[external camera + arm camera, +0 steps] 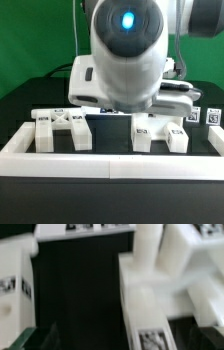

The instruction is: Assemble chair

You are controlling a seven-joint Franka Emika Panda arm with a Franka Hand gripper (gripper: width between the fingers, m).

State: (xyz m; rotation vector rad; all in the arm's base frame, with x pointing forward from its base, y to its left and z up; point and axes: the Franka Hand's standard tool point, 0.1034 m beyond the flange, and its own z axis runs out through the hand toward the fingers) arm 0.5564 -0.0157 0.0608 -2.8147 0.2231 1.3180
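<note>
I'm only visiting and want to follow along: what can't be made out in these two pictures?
Pincer: exterior view, hidden behind the robot body; not recognisable in the wrist view.
White pieces: wrist view, blurred and cut off by the edges; which parts, unclear.
Tag: wrist view, too blurred to read.

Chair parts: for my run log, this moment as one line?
X-braced panel: exterior view's left | notched block: exterior view's right | arm: above parts
</note>
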